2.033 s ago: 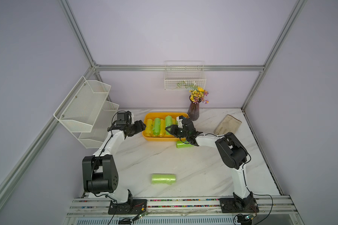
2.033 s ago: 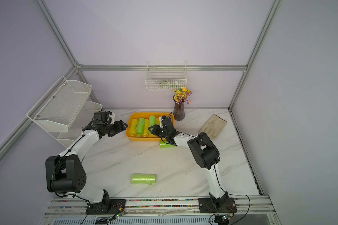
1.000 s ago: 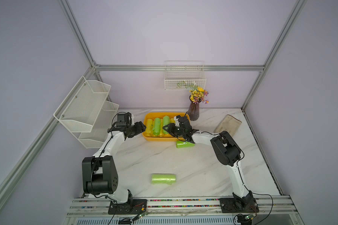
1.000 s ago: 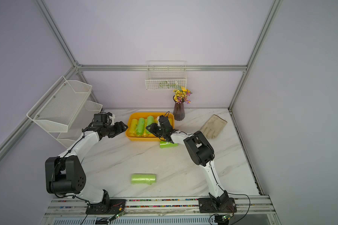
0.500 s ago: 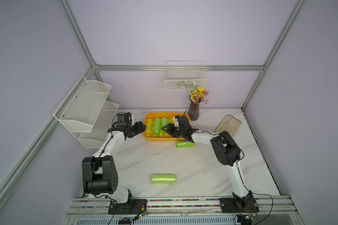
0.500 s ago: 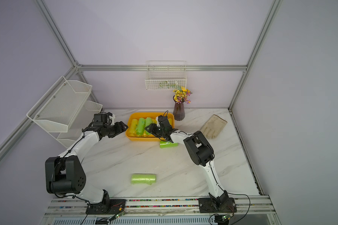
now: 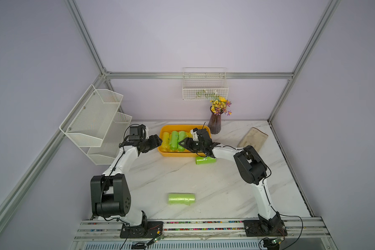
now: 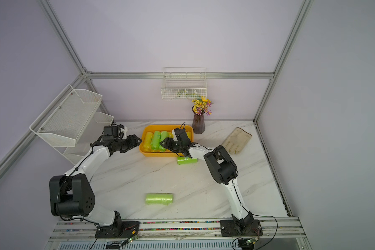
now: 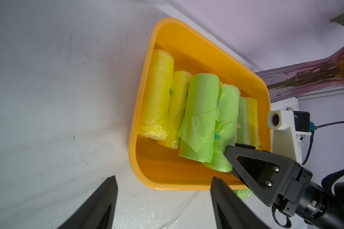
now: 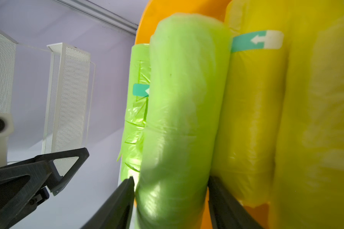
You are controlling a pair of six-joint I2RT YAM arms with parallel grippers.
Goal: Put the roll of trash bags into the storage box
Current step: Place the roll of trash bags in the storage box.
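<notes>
Nearest my end of the marble table [image 7: 204,184], one green roll [image 7: 181,198] is lying on its side, well apart from everything else. Farther in, a second green roll [image 7: 205,160] is lying just beside the front wall of the storage box [image 7: 178,154], outside it.

Over the box, the right gripper [image 10: 170,178] is straddling the roll of trash bags [image 10: 183,99], which seems to be resting lengthwise on the pile [image 9: 161,95] of green and yellow rolls already inside. Both fingers [image 10: 115,206] are sitting close against its sides, and I cannot tell whether they are pinching it or only flanking it. The left gripper [image 9: 164,179] is hovering just outside the box's left end, jaws spread and empty.

I am reading this as the letting-go. To do it well, I am aiming to have daylight on both sides of the roll before any lift, then to rise straight up rather than sweep sideways: the film is soft and slippery-looking, and the neighbouring roll is trailing a loose flap [image 9: 197,126] that a fingertip could snag and drag out over the rim.

Beyond the box, the purple vase [image 7: 214,125] is standing just beside its far right corner, so I am planning any retreat away from it. Farthest back, the wire basket [image 7: 205,91] is hanging on the wall.
</notes>
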